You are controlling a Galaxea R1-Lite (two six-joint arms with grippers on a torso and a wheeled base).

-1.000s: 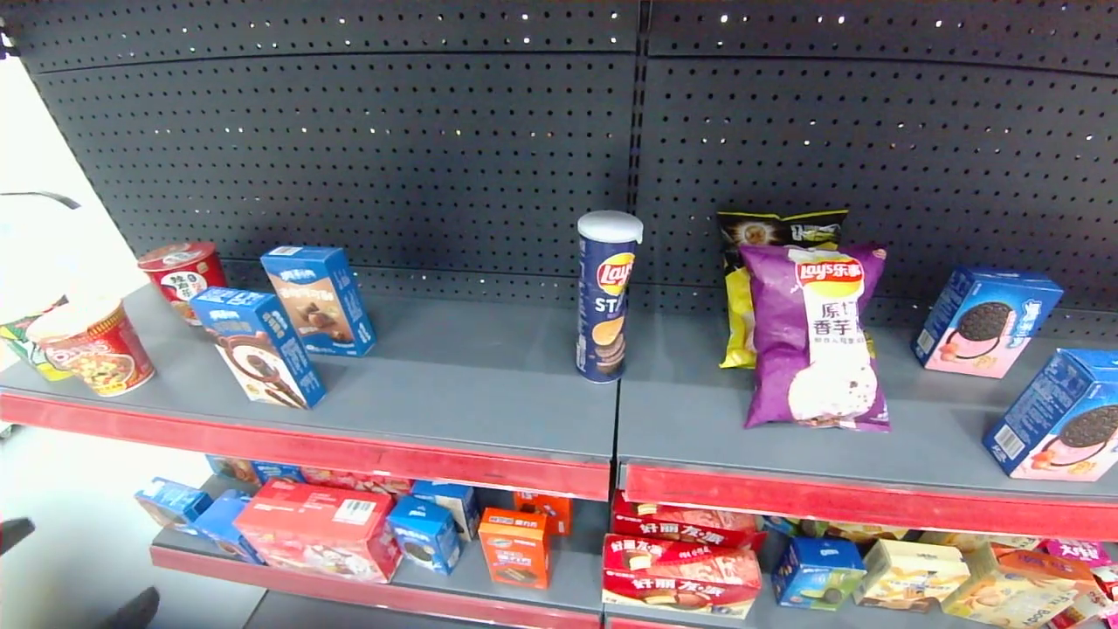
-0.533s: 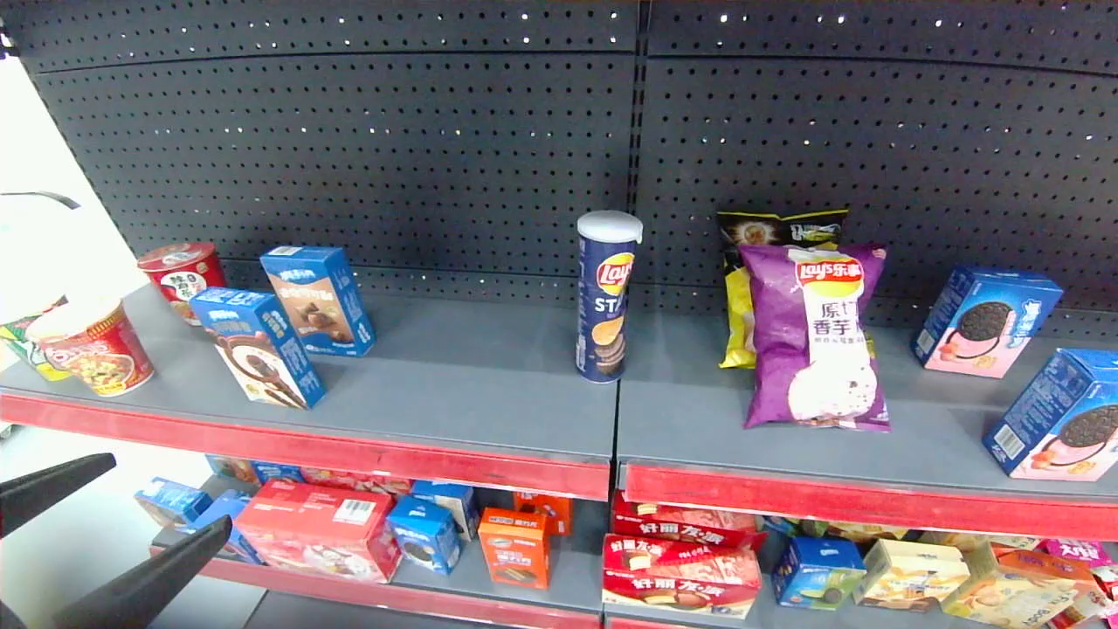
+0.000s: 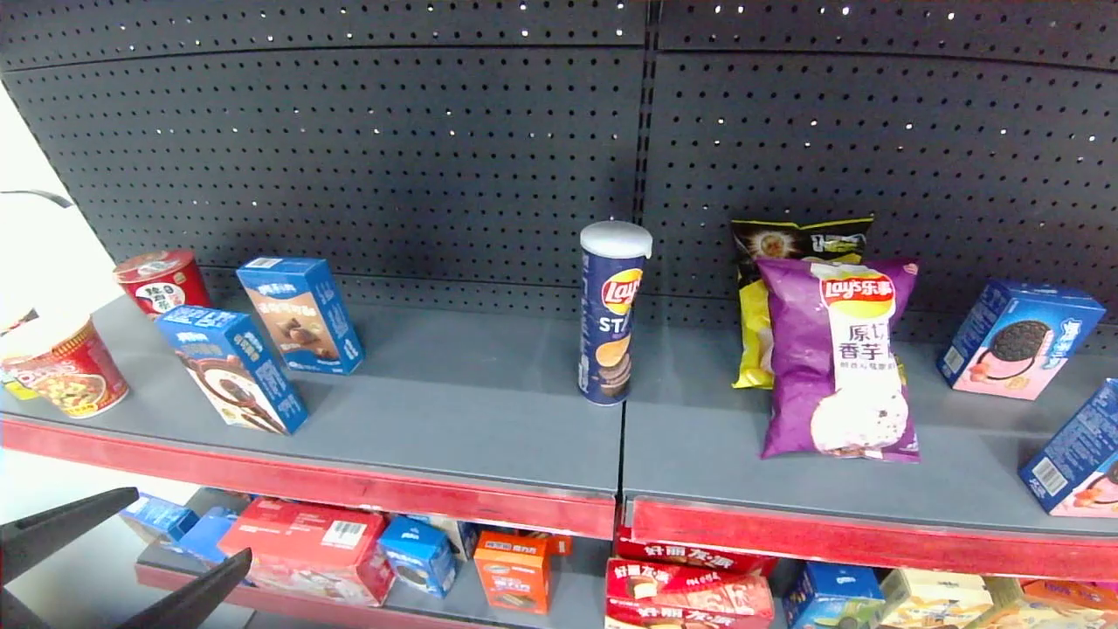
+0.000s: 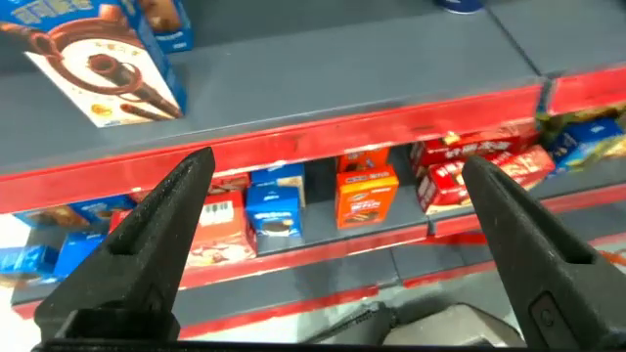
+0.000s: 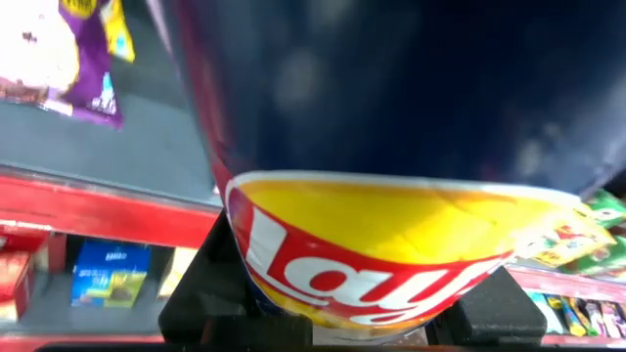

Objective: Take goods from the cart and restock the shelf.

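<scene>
A dark blue chips can [image 5: 391, 127] with a yellow and red logo sits very close in the right wrist view, and my right gripper [image 5: 347, 328] is shut on it, black pads [image 5: 201, 293] at both sides. A matching chips can [image 3: 611, 314] stands upright mid-shelf on the grey upper shelf [image 3: 454, 419]. My left gripper [image 3: 192, 521] hangs open and holds nothing at the lower left, below the shelf's red front edge [image 4: 293, 147]; in the left wrist view the left gripper [image 4: 337, 161] faces the lower shelf.
Left on the upper shelf: two cup noodles [image 3: 61, 367] and two blue biscuit boxes [image 3: 231, 367]. To the right lean a purple chip bag [image 3: 843, 358], a yellow bag [image 3: 786, 253] and cookie boxes [image 3: 1017, 341]. Bare grey shelf lies either side of the standing can. Several boxes [image 3: 306, 546] crowd the lower shelf.
My left gripper's open fingers have moved sideways in the head view's lower left corner. The whole head picture has shifted, so the camera moved; the shelf goods stay put.
</scene>
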